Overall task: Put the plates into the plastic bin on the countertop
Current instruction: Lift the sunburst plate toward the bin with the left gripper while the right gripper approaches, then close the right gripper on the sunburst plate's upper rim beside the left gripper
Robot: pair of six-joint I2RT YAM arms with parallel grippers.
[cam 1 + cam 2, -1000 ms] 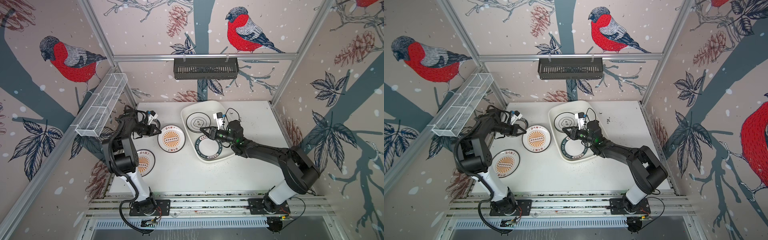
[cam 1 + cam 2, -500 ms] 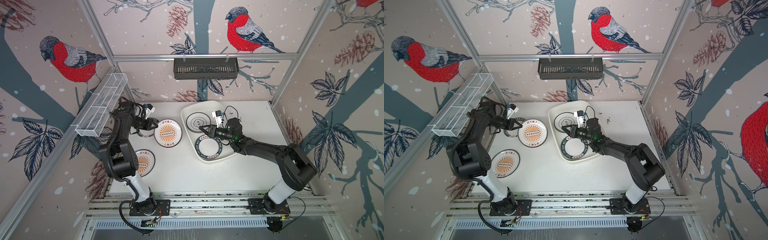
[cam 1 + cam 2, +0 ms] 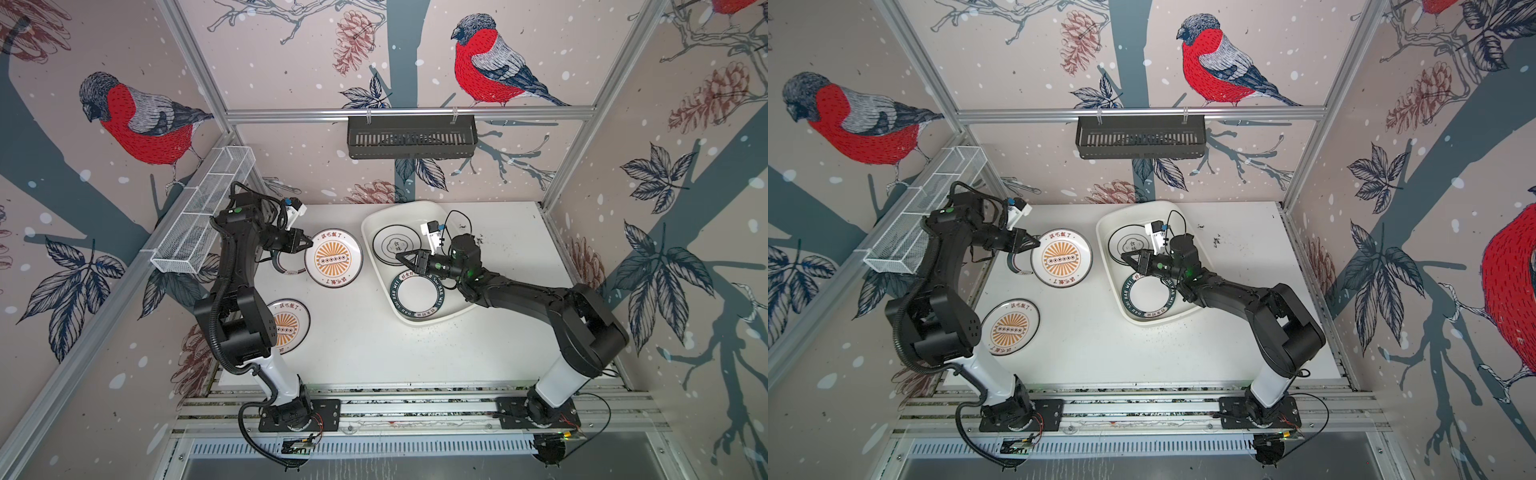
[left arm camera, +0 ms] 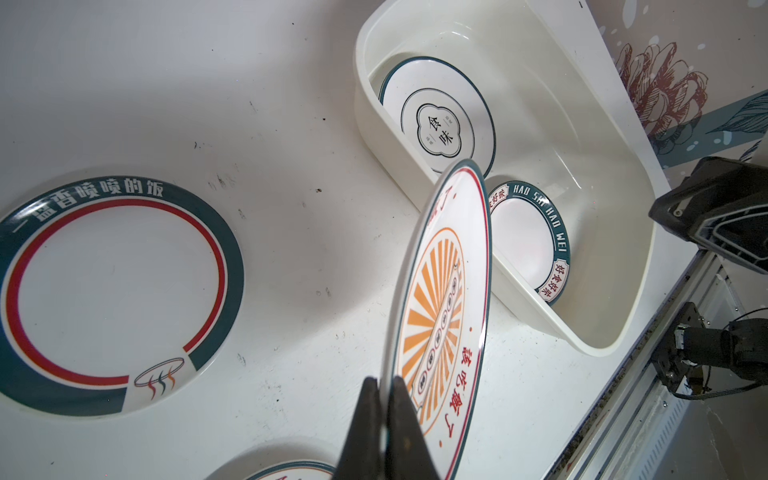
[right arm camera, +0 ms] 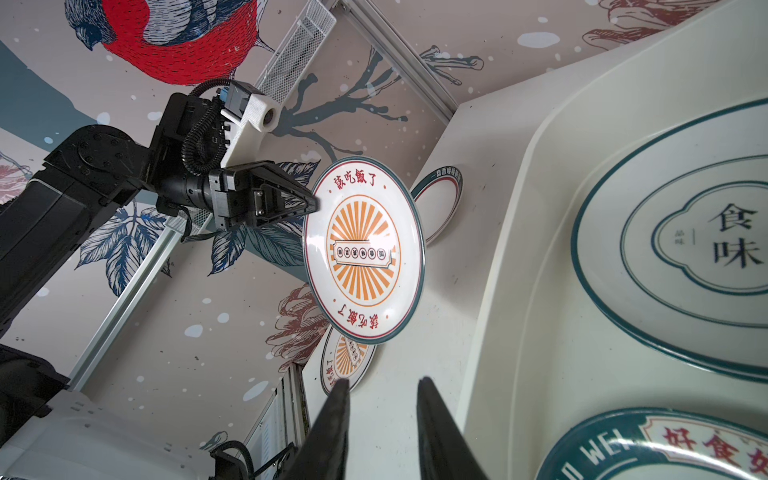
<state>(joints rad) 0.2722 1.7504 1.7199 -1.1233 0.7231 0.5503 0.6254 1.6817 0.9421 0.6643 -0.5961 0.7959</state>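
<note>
Sunburst plate (image 3: 332,258) now aloft, left of the plastic bin (image 3: 415,204) — rim pinched in left end effector (image 3: 308,242)

My left gripper (image 3: 308,242) is pinched tight (elbow up high). My right gripper (image 3: 400,258) has its jaws a little apart.

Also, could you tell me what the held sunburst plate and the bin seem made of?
The held sunburst plate: glossy white, printed design, sharp glare; glazed ceramic or melamine, unclear. The bin: smooth white, soft sheen, rounded moulded walls; likely plastic.
</note>
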